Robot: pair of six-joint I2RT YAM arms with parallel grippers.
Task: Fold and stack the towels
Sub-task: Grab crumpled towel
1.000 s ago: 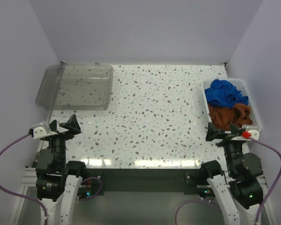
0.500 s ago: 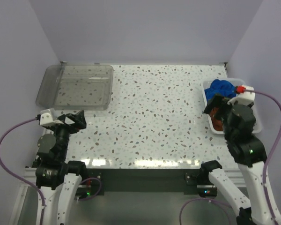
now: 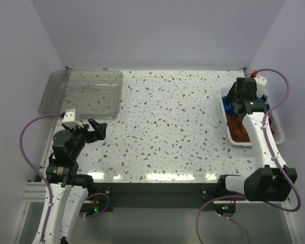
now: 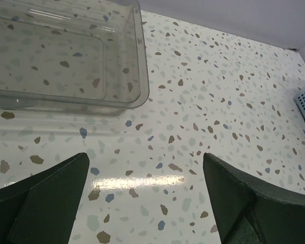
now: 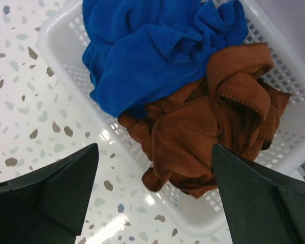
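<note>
Left arm: we see the left arm (image 3: pixel 63 152) rising from its base at the near left corner and bending forward, wrist tipped towards the middle of the surface (image 3: pixel 173 117).
Left tool: the left tool (image 4: pixel 145 157) has its two fingers spread wide apart. It hangs over bare speckled surface, just in front of the near right corner of the clear plastic tray (image 3: pixel 51 96).
Right arm: the right arm (image 3: pixel 262 142) stretches far out from its base at the near right corner. It runs along the right edge and reaches over the white mesh basket (image 5: pixel 61 46).
Right tool: the right tool (image 5: pixel 155 147) points down at the basket, its fingers wide apart and clamped on nothing. The tips do not touch cloth.
Towels: we find them bunched together inside the basket, unfolded. The blue towel (image 5: pixel 142 56) fills the far part and overlaps the rust-brown towel (image 5: pixel 208 117), which lies crumpled in the near part.
Basket: it sits at the right edge of the surface, well apart from the tray. In the right wrist view its perforated walls show around the cloth.
Tray: it lies flat at the far left corner of the surface, with the speckles showing through its floor. In the left wrist view its rounded corner wall stands beyond the left finger.
</note>
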